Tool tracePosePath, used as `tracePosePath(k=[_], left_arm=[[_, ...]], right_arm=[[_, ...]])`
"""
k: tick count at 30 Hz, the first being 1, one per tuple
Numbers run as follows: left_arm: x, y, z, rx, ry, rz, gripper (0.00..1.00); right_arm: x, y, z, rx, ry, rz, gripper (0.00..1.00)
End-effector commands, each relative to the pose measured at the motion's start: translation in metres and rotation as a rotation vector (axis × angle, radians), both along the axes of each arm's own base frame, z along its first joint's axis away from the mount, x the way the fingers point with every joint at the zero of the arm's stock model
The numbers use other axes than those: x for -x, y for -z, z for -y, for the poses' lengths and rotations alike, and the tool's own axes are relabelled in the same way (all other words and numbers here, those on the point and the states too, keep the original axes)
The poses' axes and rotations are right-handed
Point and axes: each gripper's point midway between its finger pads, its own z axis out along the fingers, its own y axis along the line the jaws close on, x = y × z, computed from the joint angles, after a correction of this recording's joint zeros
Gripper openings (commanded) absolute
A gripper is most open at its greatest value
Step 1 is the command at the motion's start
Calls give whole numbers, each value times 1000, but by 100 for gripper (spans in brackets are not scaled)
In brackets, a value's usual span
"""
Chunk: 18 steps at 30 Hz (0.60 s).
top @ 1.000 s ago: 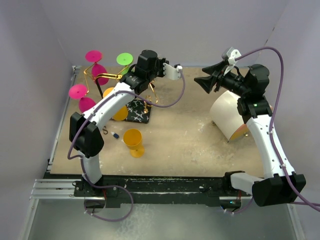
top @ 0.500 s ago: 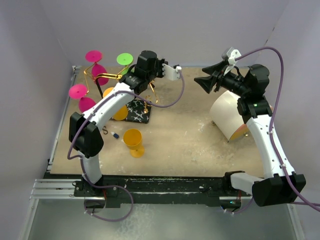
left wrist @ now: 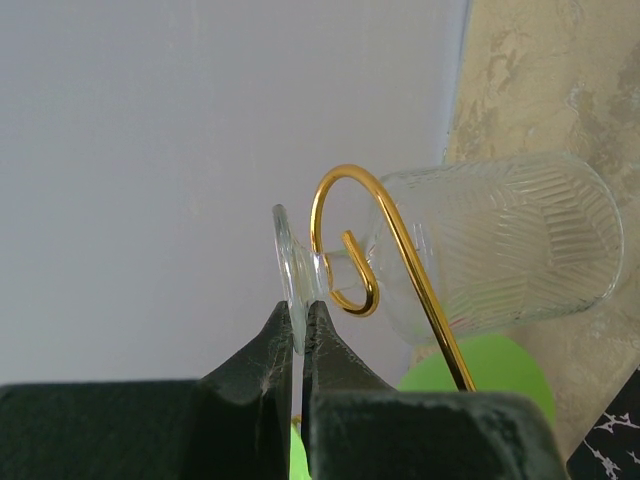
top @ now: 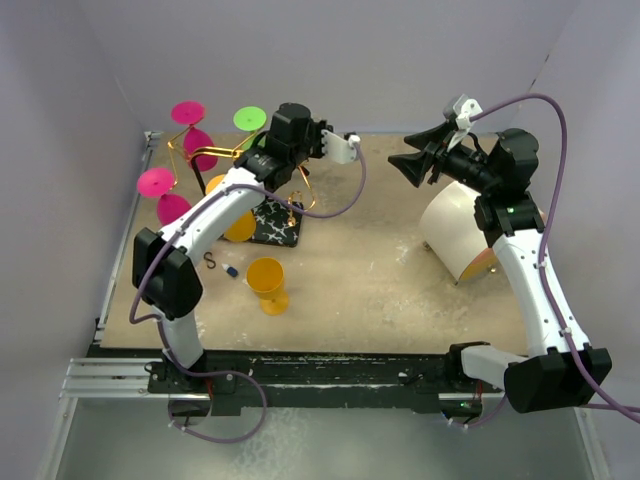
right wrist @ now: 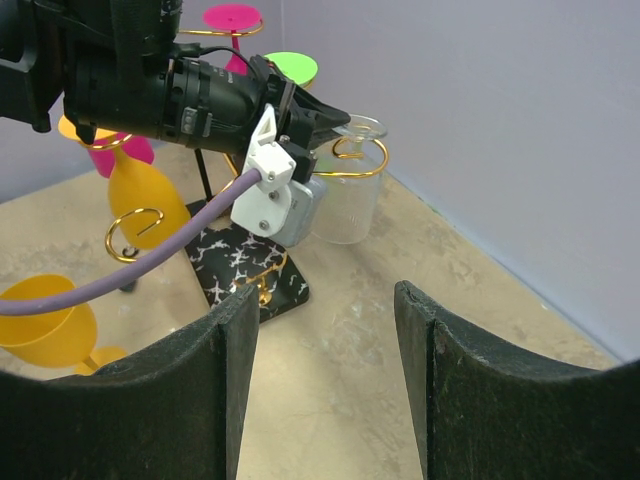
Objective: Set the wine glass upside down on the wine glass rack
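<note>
Where lilac walls (top: 400, 60) rise, the tan tabletop (top: 370, 275) is scuffed white.

— What colour is the wine glass (left wrist: 500, 250)?
— Clear, pressed all over with a herringbone pattern.
— And the wine glass rack (left wrist: 418, 278)?
— Gold wire. Its base (right wrist: 232, 268) is black with white marbling.
— Other glasses?
— Two pink glasses (top: 187, 112), a green glass (top: 249, 118), and a yellow-orange glass (top: 266, 278) standing on the counter (top: 380, 290), which is mottled beige. The cable (right wrist: 120, 280) is purple.
</note>
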Motion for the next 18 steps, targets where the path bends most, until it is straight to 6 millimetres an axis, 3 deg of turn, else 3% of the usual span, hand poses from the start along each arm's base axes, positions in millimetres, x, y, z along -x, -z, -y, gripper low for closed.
tracePosePath(k=[1, 11, 18], left_arm=[[15, -64, -14, 83, -15, 136, 0], [25, -48, -19, 74, -6, 100, 0], [26, -42, -18, 56, 2, 91, 9]], right_arm=[[2, -9, -1, -1, -15, 42, 59], [2, -8, -1, -2, -15, 42, 59], [2, -8, 0, -2, -15, 44, 59]])
